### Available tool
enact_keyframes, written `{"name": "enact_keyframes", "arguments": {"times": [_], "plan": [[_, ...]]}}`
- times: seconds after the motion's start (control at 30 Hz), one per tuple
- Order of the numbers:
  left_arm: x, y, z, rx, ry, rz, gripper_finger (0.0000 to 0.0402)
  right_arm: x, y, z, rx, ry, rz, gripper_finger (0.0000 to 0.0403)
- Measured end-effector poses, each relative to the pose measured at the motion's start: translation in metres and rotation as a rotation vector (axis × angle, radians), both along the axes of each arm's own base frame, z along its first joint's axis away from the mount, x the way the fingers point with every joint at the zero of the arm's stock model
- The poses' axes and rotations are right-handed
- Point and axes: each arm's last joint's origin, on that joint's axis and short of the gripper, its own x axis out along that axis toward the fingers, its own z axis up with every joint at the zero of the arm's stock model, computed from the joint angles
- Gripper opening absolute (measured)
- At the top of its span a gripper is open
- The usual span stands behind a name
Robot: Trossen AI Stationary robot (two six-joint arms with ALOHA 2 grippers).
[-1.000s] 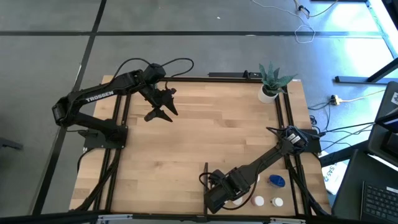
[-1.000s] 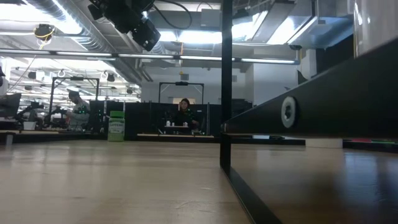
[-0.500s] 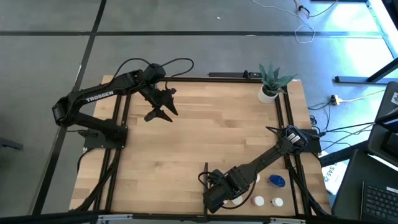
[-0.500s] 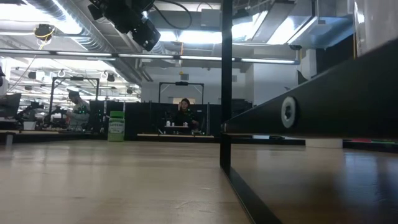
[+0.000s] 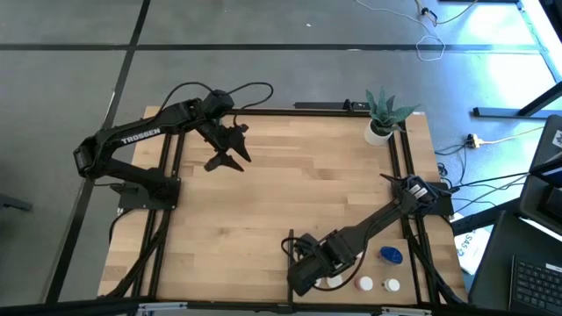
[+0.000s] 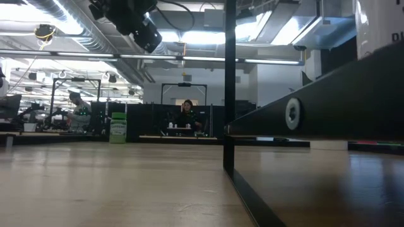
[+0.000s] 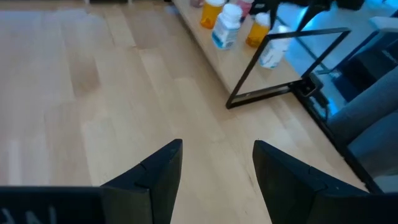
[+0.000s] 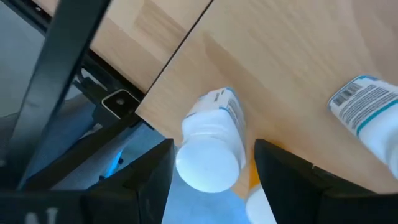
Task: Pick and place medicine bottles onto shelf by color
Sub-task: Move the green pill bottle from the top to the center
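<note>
High view: the wooden worktop fills the middle, framed by black rails, with a short black divider bar standing up from its near edge. The left arm reaches in from the left side, and its left hand hangs over the far left part of the boards, fingers spread apart with nothing between them. The right arm stretches from the right edge down toward the near edge, where the right hand hovers well above the boards just right of the divider; its fingers stand apart on either side of a white-capped bottle, and whether they press on it cannot be told. A potted plant stands at the far right corner. Close to the near edge, right of the right hand, are a blue bottle and two small white-capped bottles, side by side.
</note>
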Motion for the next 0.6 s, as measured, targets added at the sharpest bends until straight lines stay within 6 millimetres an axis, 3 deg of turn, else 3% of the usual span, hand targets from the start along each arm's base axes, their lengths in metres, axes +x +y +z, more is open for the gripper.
{"name": "enact_keyframes", "arguments": {"times": [0.3, 0.6], "plan": [[-0.001, 0.002, -0.001, -0.006, 0.047, 0.069, 0.0190, -0.004, -0.003, 0.009, -0.010, -0.023, -0.004, 0.0225], [-0.006, 0.017, -0.005, -0.043, 0.200, 0.432, 0.0190, -0.011, -0.015, 0.032, -0.152, -0.163, -0.039, 0.0225]]}}
